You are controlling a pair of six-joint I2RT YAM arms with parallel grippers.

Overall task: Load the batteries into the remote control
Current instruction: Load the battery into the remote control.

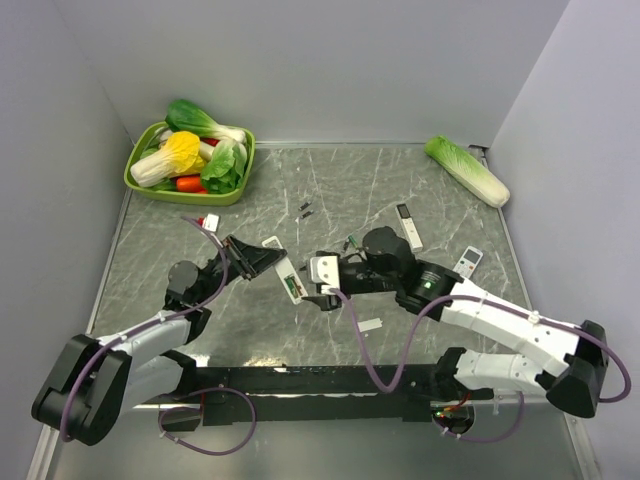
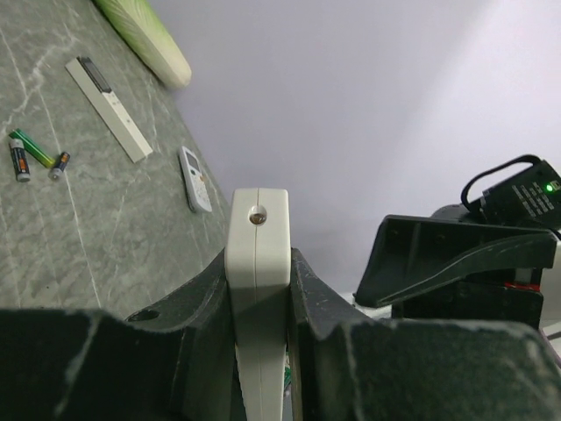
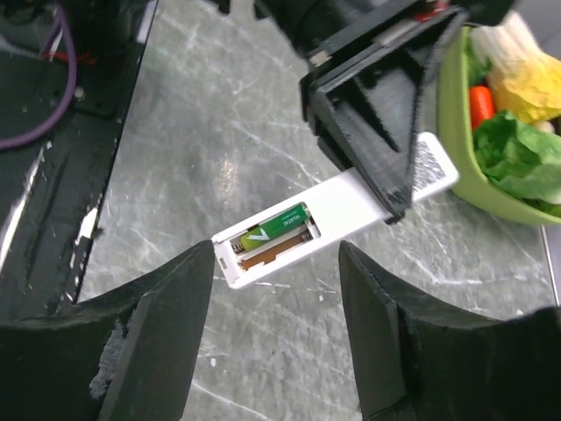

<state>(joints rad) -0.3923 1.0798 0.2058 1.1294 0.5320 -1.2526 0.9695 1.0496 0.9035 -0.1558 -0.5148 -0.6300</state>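
Here we judge that the loading is about half done. The left gripper (image 2: 259, 294) is closed on the remote control (image 3: 346, 203), pinching its broad faces. It seems to hold the remote lifted off the table (image 1: 400, 190), with the back turned toward the right arm. In the right wrist view the battery recess (image 3: 267, 239) is uncovered. One green battery (image 3: 282, 222) lies in one slot, and the slot beside it shows only a bare brown bottom. The right gripper (image 3: 276, 267) hangs just over this recess with its jaws well apart, and we see nothing between them.

So, as we read it, the step in hand is seating the green battery already in the recess. A loose green battery (image 2: 31, 147) lies on the table beside two dark cells (image 2: 17, 160), well apart from the remote control. The next move calls for the right arm to go to the recess and press the battery in. It must then line the loose green battery up with the empty slot. Which end must lead, we cannot tell.
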